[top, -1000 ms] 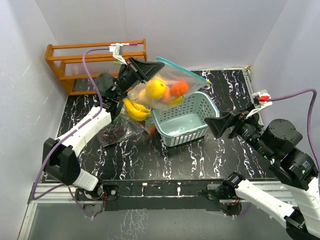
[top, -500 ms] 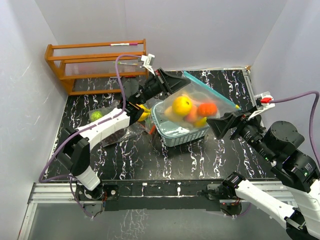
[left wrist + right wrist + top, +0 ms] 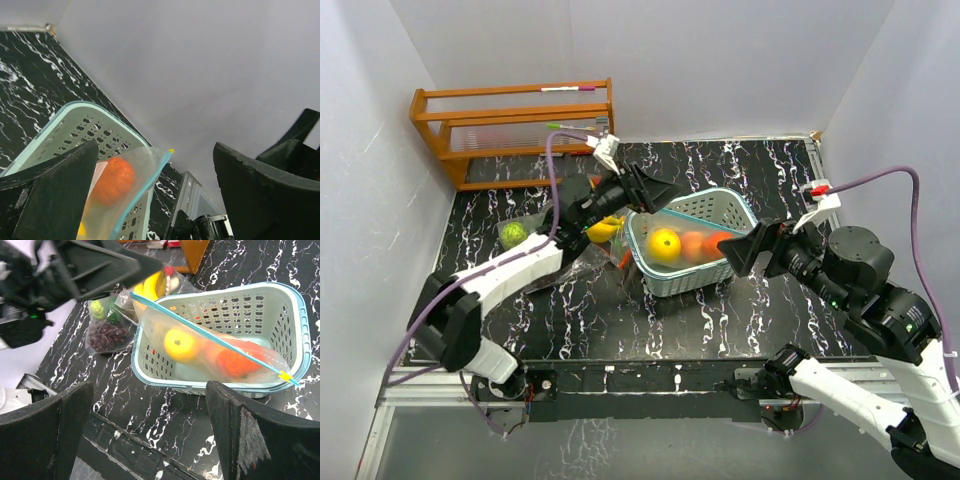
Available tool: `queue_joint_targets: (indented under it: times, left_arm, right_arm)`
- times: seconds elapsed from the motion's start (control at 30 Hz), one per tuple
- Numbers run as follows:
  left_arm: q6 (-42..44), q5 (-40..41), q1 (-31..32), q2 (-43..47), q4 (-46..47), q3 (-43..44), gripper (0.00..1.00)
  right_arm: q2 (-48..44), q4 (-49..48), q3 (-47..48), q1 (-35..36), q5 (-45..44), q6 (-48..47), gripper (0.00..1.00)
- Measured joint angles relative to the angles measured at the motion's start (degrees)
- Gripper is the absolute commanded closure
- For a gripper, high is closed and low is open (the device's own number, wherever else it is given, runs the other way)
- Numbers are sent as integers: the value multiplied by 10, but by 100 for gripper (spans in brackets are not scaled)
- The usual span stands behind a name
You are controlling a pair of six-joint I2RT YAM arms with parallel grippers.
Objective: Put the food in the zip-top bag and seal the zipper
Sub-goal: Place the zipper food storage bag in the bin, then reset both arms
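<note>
While left pincer (image 3: 155, 145) and right pincer (image 3: 149, 385) gape, grapes (image 3: 106, 336) show from the right wrist, not the left.

The black, white-veined table (image 3: 620, 320) carries a wooden rack (image 3: 510, 125) at its far left corner and a teal basket (image 3: 675, 278) near the middle. Left of the basket lie clear bags (image 3: 95, 342) with purple grapes (image 3: 105, 336), a lime-green fruit (image 3: 512, 234) and bananas (image 3: 603, 230).
</note>
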State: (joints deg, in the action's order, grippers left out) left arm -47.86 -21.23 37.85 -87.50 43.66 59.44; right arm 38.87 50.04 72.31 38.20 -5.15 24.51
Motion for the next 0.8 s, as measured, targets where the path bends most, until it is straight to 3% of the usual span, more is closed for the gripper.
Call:
queue_joint_targets:
  times: [0.17, 0.4, 0.63, 0.8]
  left_arm:
    - [76, 19, -7, 125, -96, -2, 3]
    - [187, 114, -11, 320, -280, -2, 3]
    - [227, 195, -16, 364, -465, -2, 3]
    - [235, 220, -17, 377, -525, -24, 3]
  right_arm:
    - [19, 9, 0, 0, -9, 33, 2]
    - [66, 11, -9, 0, -55, 93, 2]
    - [82, 25, -23, 0, -132, 164, 2]
    - [66, 24, -34, 0, -149, 181, 2]
